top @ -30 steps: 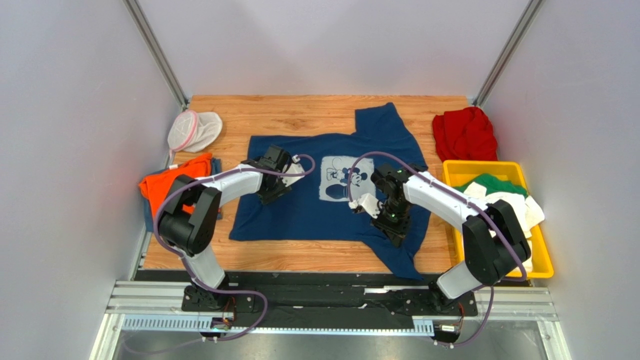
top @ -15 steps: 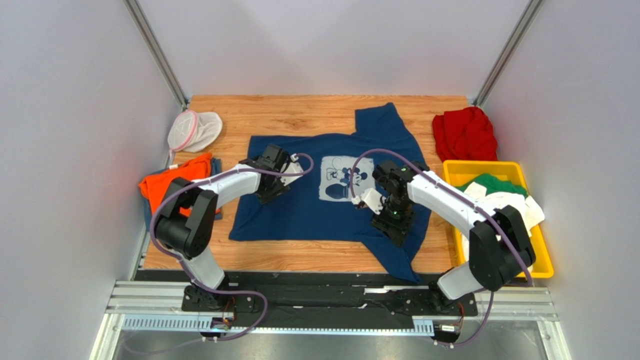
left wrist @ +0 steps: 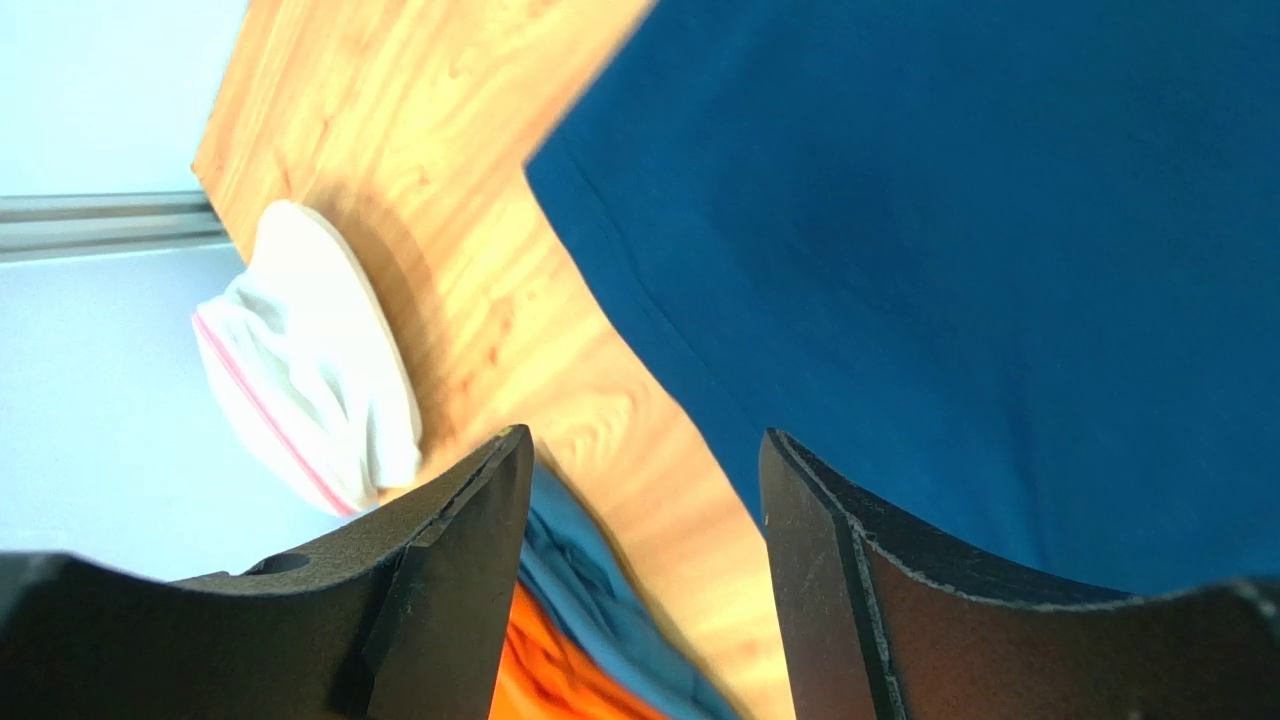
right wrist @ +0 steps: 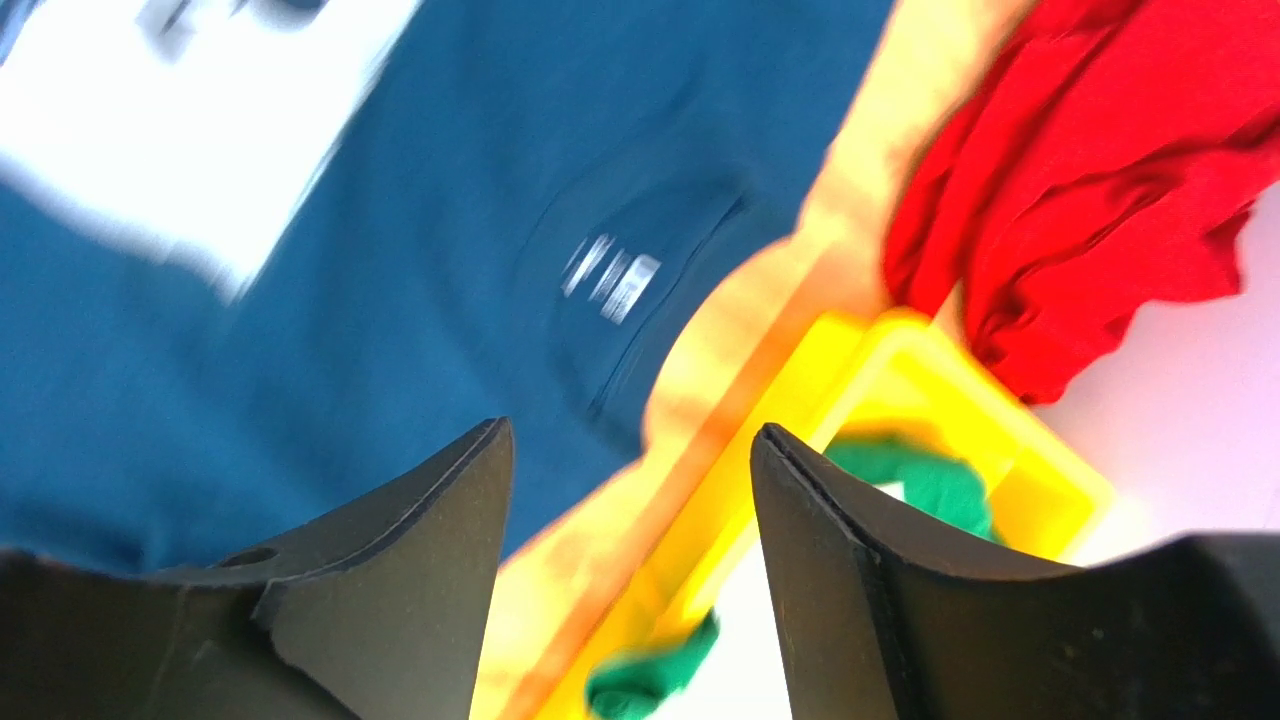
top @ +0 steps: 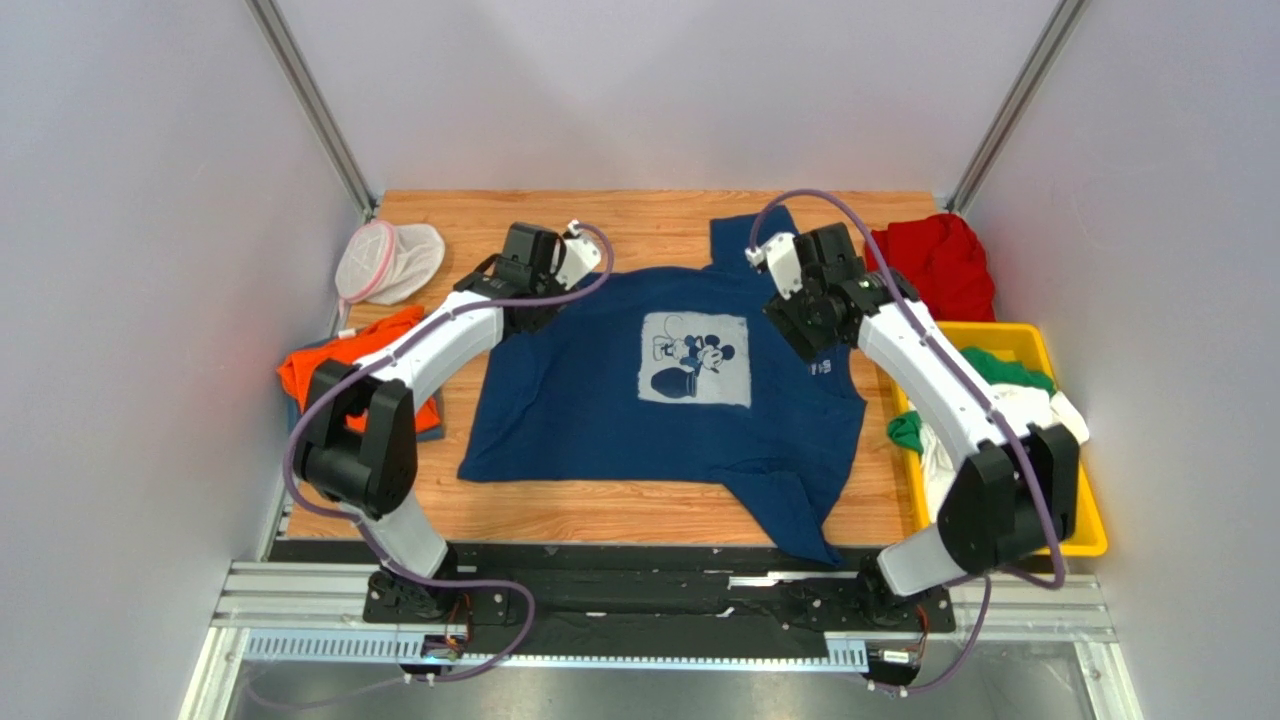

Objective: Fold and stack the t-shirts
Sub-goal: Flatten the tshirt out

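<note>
Plainly, both pairs of jaws stand well open and hold nothing: the left jaws hang over the far hem corner of the navy shirt (top: 601, 413), the right jaws over its collar end. That shirt lies print-up on the counter (top: 646, 218), mostly smooth, collar toward the yellow bin (top: 962, 329), near sleeve crumpled at the counter's edge. Flattening looks to be the step in hand; next, each side needs a fresh grip to start the fold.

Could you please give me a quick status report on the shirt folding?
Left pincer open, empty. Right pincer open, empty. Navy t-shirt spread out print-up, not folded. Nothing lying on it.
</note>
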`<state>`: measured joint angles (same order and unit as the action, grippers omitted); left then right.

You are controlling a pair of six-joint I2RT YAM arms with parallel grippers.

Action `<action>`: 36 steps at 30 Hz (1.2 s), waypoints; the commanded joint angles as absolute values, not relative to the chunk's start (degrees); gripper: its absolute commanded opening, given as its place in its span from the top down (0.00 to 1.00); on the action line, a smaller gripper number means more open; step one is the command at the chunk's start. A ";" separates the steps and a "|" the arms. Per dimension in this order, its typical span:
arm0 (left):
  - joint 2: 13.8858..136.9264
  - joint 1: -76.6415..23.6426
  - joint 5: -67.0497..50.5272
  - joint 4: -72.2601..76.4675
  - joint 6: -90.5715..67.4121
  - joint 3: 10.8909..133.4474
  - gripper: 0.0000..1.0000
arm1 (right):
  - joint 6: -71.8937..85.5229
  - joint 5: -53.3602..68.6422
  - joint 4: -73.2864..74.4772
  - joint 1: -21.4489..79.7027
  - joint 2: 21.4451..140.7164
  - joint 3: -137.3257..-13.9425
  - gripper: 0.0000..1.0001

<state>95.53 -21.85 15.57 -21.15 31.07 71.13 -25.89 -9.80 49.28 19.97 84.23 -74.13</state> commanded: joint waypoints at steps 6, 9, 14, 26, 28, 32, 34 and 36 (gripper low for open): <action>106.95 -16.53 16.61 -14.24 30.85 81.54 0.34 | -21.89 -13.45 32.26 13.19 105.19 -90.85 0.37; 110.56 -15.73 16.87 -14.94 32.16 85.50 0.34 | -21.97 -13.71 31.38 11.96 111.34 -94.82 0.37; 116.01 -15.56 17.84 -15.12 34.63 89.46 0.35 | -22.59 -13.71 30.50 10.81 117.85 -100.36 0.37; 123.57 -15.12 20.38 -16.09 39.11 93.87 0.35 | -23.91 -13.80 29.62 10.02 126.38 -105.20 0.37; 124.54 -15.12 20.83 -16.00 39.81 94.04 0.36 | -24.08 -13.80 29.27 9.85 127.26 -105.20 0.37; 126.12 -15.03 21.88 -16.26 41.39 95.09 0.36 | -24.61 -13.80 29.09 9.67 128.93 -105.99 0.37; 127.09 -14.94 22.23 -16.52 41.92 95.45 0.36 | -24.61 -13.80 29.09 9.58 129.81 -106.87 0.37; 127.88 -14.94 22.85 -16.52 42.71 95.89 0.36 | -24.79 -13.80 29.09 9.41 130.60 -107.40 0.37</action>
<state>126.65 -15.27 21.23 -16.95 40.27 93.12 -23.81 -13.37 31.77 9.91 129.08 -104.22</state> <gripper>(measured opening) 0.639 0.629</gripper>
